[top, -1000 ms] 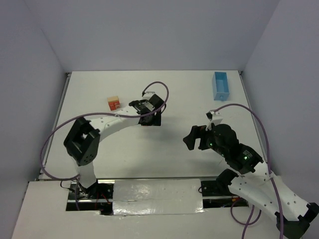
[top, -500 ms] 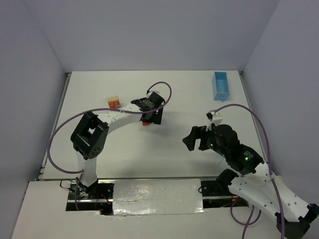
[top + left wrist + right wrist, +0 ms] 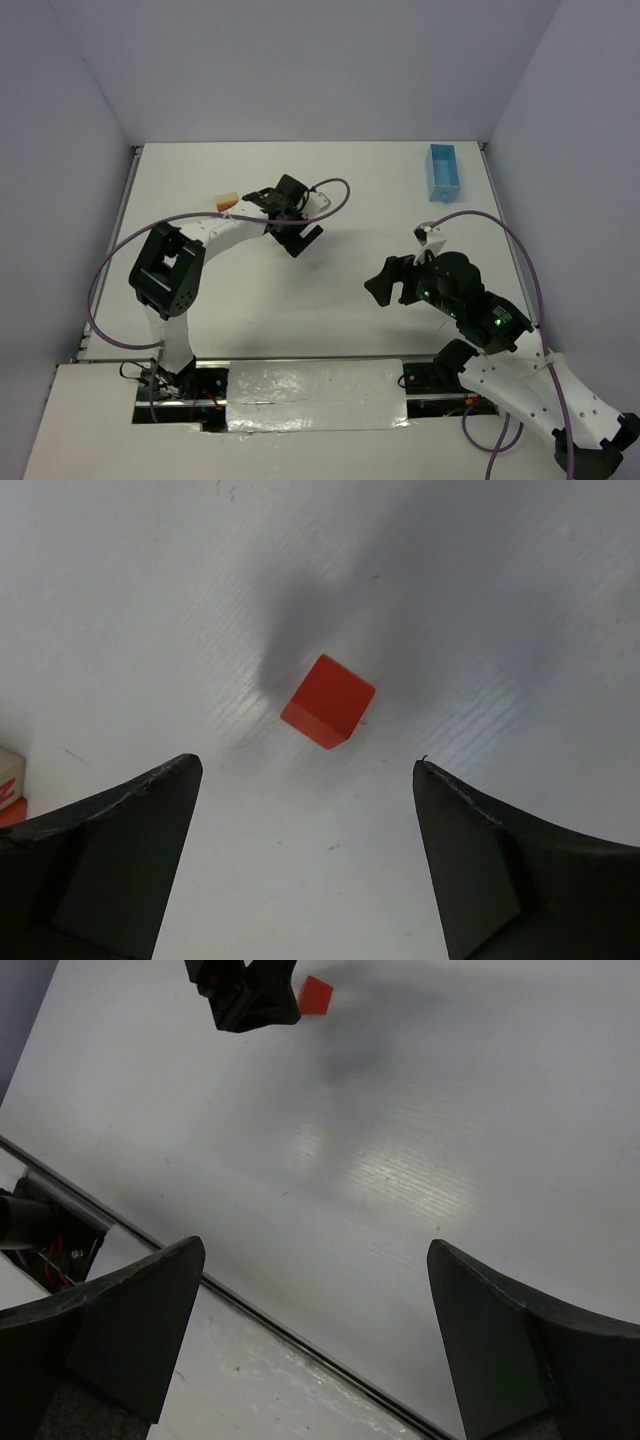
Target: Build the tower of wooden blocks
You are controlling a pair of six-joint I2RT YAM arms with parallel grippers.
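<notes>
1. The left gripper (image 3: 305, 768) hovers over the white table (image 3: 350, 180), its jaws spread wide and holding nothing
2. A red cube (image 3: 328, 701) lies loose on the table just beyond the fingertips, in line with the gap between the two fingers (image 3: 110, 860) and touching neither
3. A small stack of blocks (image 3: 228, 201), tan over red, stands just left of that gripper, partly hidden behind the arm
4. The right gripper (image 3: 315, 1250) hangs well to the right and nearer the bases, fully open and empty, apart from every block
5. A light-blue tray (image 3: 443, 172) sits at the far right of the table
</notes>
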